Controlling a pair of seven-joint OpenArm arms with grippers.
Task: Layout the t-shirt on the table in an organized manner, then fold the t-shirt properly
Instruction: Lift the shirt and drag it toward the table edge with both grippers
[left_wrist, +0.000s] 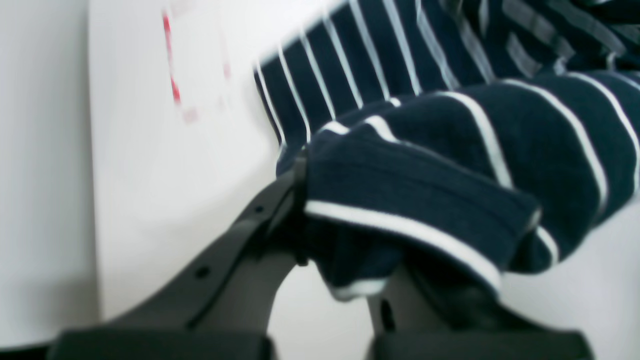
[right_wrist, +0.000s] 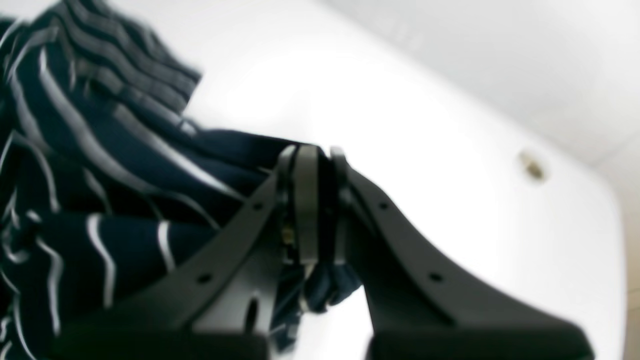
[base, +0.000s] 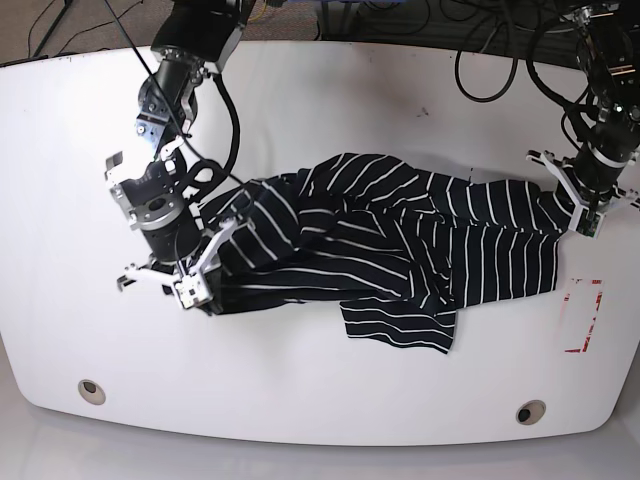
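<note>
The t-shirt (base: 400, 240), dark navy with thin white stripes, stretches in a rumpled band across the middle of the white table (base: 320, 390) between my two grippers. My left gripper (base: 585, 222) is at the shirt's right end in the base view, shut on a fold of the striped cloth (left_wrist: 400, 200) that drapes over its fingers (left_wrist: 260, 220). My right gripper (base: 195, 290) is at the shirt's left end, shut on a bunched edge of the fabric (right_wrist: 100, 200); its fingertips (right_wrist: 305, 200) press together with cloth pinched between them.
A red-marked rectangle (base: 585, 315) lies on the table just below the left gripper. Two metal-ringed holes (base: 91, 390) (base: 530, 411) sit near the table's front edge. Cables (base: 490, 60) trail along the back edge.
</note>
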